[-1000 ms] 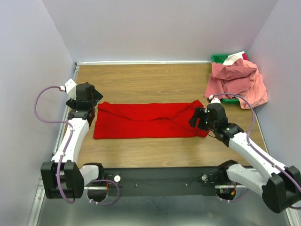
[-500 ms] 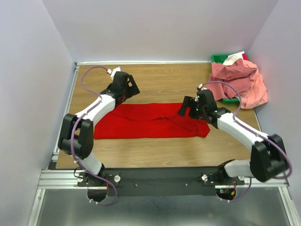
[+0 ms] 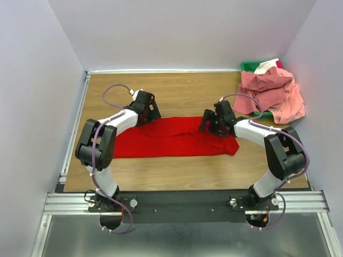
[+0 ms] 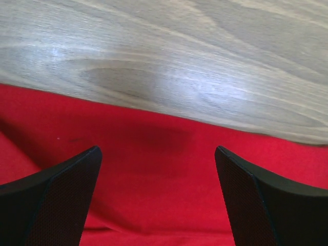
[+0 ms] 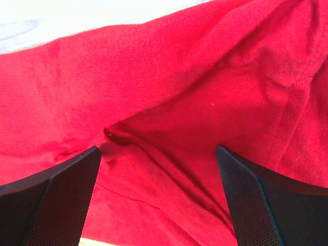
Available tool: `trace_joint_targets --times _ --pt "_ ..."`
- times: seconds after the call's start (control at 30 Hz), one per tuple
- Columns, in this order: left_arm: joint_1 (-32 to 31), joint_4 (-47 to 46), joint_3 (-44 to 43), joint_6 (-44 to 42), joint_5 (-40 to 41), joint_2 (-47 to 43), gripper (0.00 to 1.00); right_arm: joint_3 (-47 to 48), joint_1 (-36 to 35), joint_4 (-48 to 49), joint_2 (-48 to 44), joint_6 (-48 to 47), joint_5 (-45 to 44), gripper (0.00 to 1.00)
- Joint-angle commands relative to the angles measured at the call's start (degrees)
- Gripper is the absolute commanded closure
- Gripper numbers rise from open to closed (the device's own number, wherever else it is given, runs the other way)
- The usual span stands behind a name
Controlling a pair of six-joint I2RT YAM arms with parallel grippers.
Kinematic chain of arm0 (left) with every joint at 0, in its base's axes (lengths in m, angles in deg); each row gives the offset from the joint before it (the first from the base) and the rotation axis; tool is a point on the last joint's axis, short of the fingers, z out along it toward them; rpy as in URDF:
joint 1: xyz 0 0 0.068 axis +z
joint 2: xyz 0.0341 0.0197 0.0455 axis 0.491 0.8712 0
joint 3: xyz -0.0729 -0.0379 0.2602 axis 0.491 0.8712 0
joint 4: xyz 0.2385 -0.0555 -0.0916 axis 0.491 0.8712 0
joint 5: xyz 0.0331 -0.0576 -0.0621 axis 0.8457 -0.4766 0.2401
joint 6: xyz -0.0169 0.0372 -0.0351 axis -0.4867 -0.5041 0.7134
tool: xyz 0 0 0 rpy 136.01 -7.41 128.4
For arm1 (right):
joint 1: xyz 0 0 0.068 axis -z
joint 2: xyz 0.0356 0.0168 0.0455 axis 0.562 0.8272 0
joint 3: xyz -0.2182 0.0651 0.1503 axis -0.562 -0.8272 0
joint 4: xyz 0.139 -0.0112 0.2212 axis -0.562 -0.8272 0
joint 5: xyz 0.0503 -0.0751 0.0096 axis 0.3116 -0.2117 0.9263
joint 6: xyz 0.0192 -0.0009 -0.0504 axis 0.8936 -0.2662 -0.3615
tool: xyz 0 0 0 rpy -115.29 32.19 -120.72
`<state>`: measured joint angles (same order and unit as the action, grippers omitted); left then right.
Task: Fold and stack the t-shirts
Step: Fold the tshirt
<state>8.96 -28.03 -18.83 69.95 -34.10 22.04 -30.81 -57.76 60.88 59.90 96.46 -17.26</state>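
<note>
Red t-shirt point(image 3: 171, 138) lies as a long folded band across mid-desk point(image 3: 177, 91); the salmon-pink t-shirts point(image 3: 270, 93) are heaped over the green bin point(image 3: 250, 66) in the far right corner. Left pincer point(image 3: 151, 110) stands spread wide with nothing between its fingers, over the band's far edge near its left end. Right pincer point(image 3: 209, 122) is likewise spread wide and holds nothing, just above a crease near the band's right end.
</note>
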Motion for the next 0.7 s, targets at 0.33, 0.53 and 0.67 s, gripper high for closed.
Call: trace_joint_targets --times 0.33,0.53,0.67 --pt "4.18 5.35 4.91 0.94 8.44 -2.14 0.02 -5.16 -0.16 0.32 1.72 3.47 -2.54 0.00" --pt "11.29 7.02 11.51 3.57 11.08 -10.65 0.02 -5.87 -0.25 0.23 1.54 4.35 -3.25 0.00" --pt "13.32 8.25 15.90 4.81 12.67 -15.24 0.02 -5.78 -0.16 0.23 1.63 4.52 -3.33 0.00"
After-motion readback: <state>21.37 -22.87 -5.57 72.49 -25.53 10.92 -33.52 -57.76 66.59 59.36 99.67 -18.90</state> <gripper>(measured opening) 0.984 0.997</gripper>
